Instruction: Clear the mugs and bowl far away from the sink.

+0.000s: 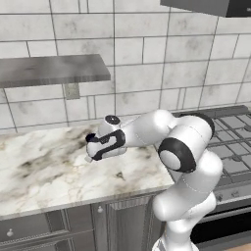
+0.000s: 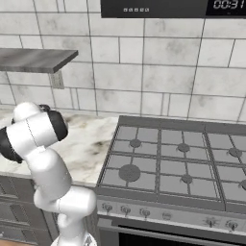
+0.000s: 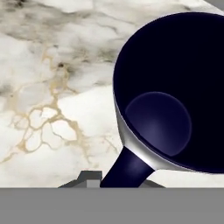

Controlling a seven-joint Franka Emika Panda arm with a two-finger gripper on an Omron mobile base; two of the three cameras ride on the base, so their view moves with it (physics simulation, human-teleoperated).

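Note:
A mug (image 3: 175,87) with a dark navy inside and a pale glossy rim looms close in the hand view, over the marble counter (image 3: 52,87). Its dark handle (image 3: 127,168) runs down into my gripper (image 3: 124,177), which is shut on it. From the left base view the gripper (image 1: 90,147) hangs just above the middle of the counter (image 1: 44,171), with the mug's dark blue edge (image 1: 91,138) showing at its tip. The arm (image 2: 33,132) bends leftward in the right base view. The bowl and the sink are out of view.
A gas stove (image 2: 178,163) adjoins the counter on the right, also seen as the stove (image 1: 235,142). A grey wall shelf (image 1: 49,68) hangs above the counter's back, with an outlet (image 1: 71,90) under it. The counter's front edge (image 1: 73,203) is near.

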